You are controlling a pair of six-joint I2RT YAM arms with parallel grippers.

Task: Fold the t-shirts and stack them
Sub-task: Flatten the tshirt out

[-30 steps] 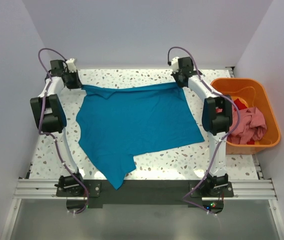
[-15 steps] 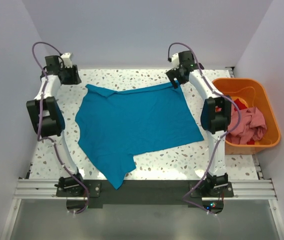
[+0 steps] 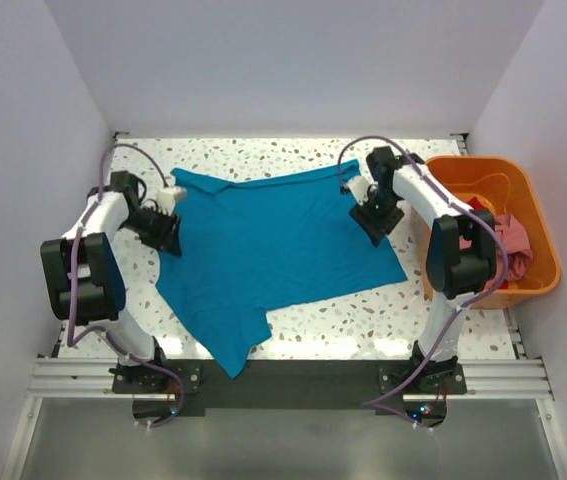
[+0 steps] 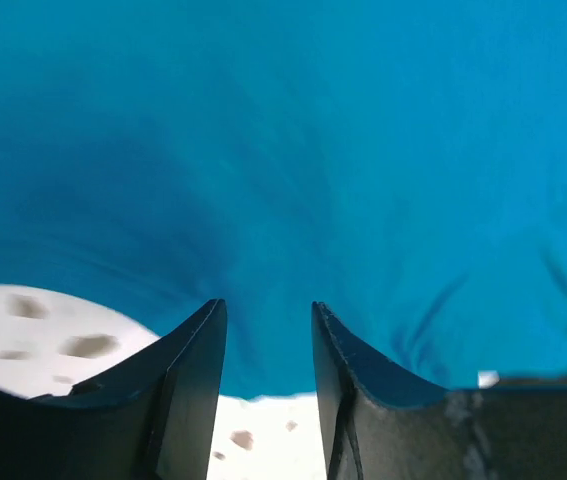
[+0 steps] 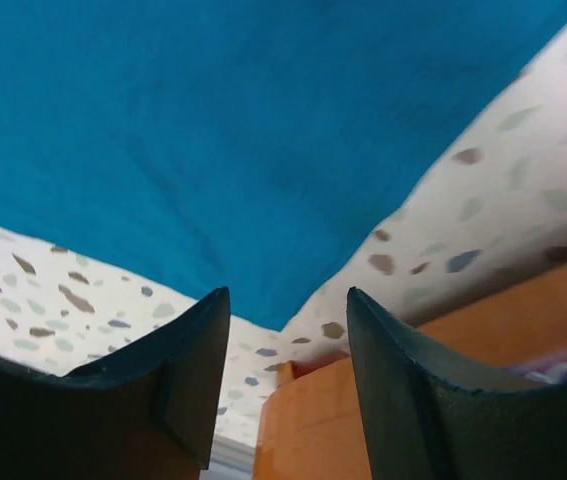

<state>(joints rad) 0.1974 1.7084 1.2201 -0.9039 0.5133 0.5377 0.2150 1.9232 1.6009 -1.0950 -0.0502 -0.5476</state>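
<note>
Smooth teal t-shirt [image 3: 273,245] spread on speckled table [image 3: 363,320], left gripper [image 4: 266,305] and right gripper [image 5: 288,292] both parted

A white table [image 3: 363,320] with grey, brown and dark speckles fills the middle of a small booth. 3 plain walls close it in: a back wall [image 3: 283,70] along the table's far edge, a left wall [image 3: 13,150] and a right wall [image 3: 563,90], all matt and pale with a faint lilac cast. The light is even and soft, and the tabletop shows brightest in strips along its far and near edges. An aluminium rail [image 3: 503,378] runs along the near edge, with a dark plate [image 3: 293,375] at its middle. Below it lies a dull grey surface [image 3: 283,440]. An orange plastic tub [image 3: 483,170] sits at the table's right edge, toward the far right corner.
</note>
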